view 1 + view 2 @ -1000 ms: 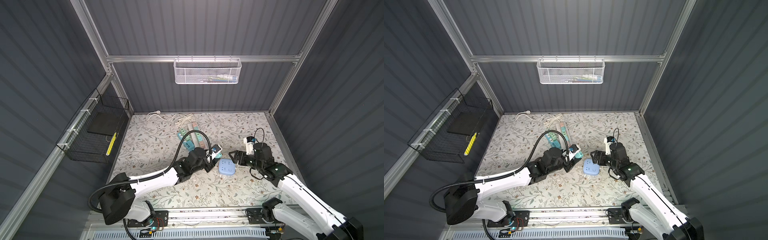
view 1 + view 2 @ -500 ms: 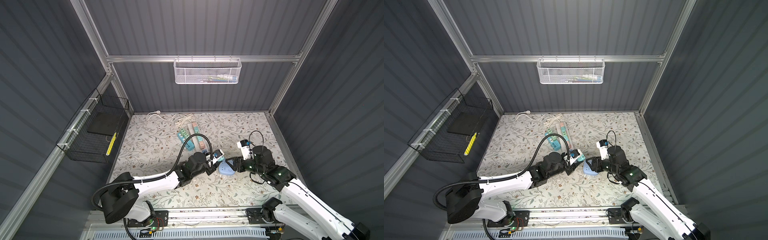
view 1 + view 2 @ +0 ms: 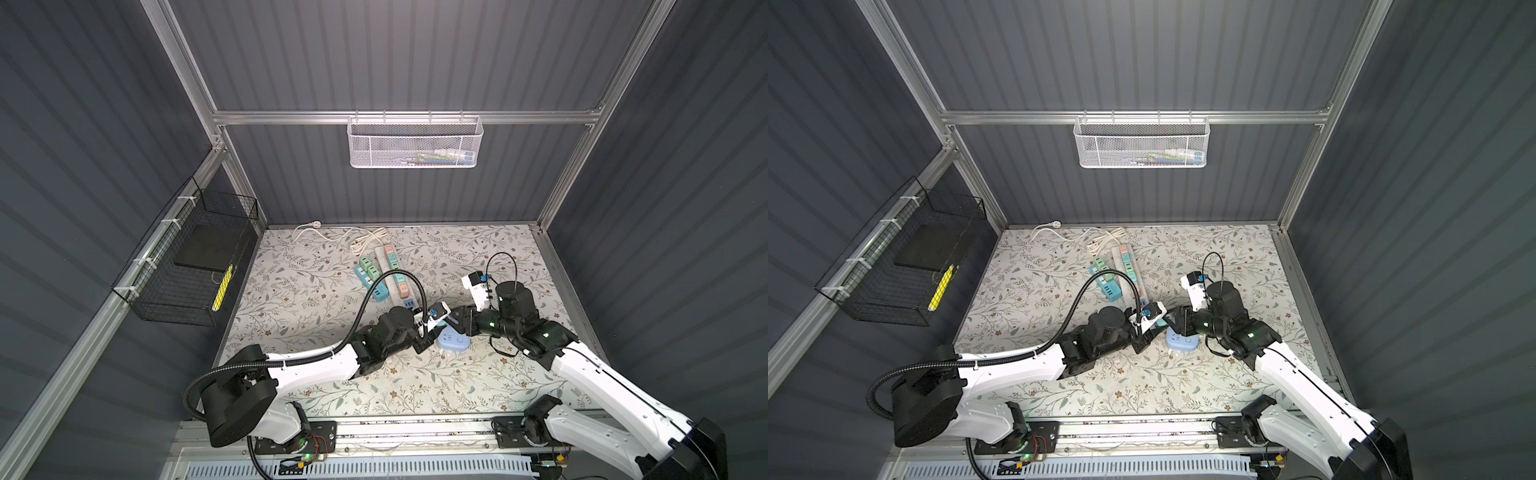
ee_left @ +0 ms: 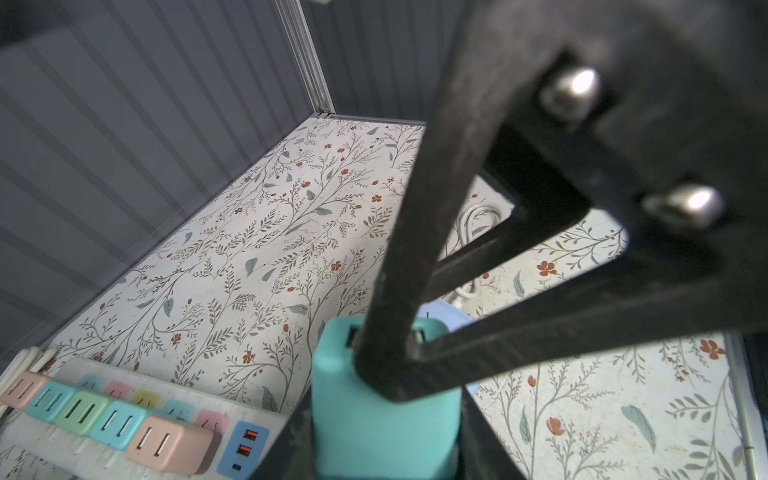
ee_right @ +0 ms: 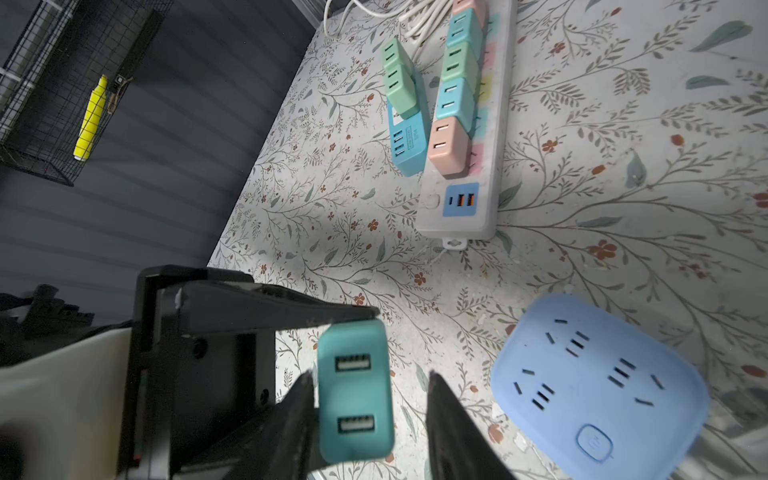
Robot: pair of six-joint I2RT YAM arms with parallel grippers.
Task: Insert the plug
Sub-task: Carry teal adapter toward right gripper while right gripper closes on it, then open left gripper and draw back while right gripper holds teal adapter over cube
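Grips the teal plug (image 5: pixel 355 390) tight in the left gripper (image 3: pixel 436 326), one finger (image 5: pixel 270 307) pressed on a short end. Straddles it with the right gripper (image 5: pixel 370 376), partly open: touches one long side with a finger (image 5: pixel 301 415), leaves a gap at the other. Holds the plug above the mat (image 5: pixel 623 187), just beside the blue socket block (image 5: pixel 598 382). Turns its two-port face toward the right wrist camera, long axis across the left finger; hides the prongs. Stores a yellow marker (image 5: pixel 89 120) and a dark slab (image 3: pixel 203 245) in the black wire basket (image 3: pixel 166 299); small things, too blurred to name, in the white mesh basket (image 3: pixel 374 145).
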